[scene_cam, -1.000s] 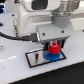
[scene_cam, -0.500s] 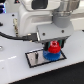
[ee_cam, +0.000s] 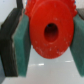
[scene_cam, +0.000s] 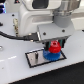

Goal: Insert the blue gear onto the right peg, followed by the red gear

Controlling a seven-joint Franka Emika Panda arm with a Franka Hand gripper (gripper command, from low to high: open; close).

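gripper (scene_cam: 54, 46): pinching the red gear (ee_cam: 50, 31) by its rim, pads (ee_cam: 22, 45) on opposite sides | red gear: between the fingers, directly above the blue gear (scene_cam: 51, 55) on the plate (scene_cam: 34, 59) | handling: likely light, rigid, smooth plastic; side grip keeps the hub hole clear

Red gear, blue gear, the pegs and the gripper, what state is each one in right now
Red gear: clamped between the jaws, directly above the blue gear.
Blue gear: lying flat on the grey plate.
Right peg: hidden, cannot tell.
Left peg: upright and empty.
Gripper: shut on the red gear.
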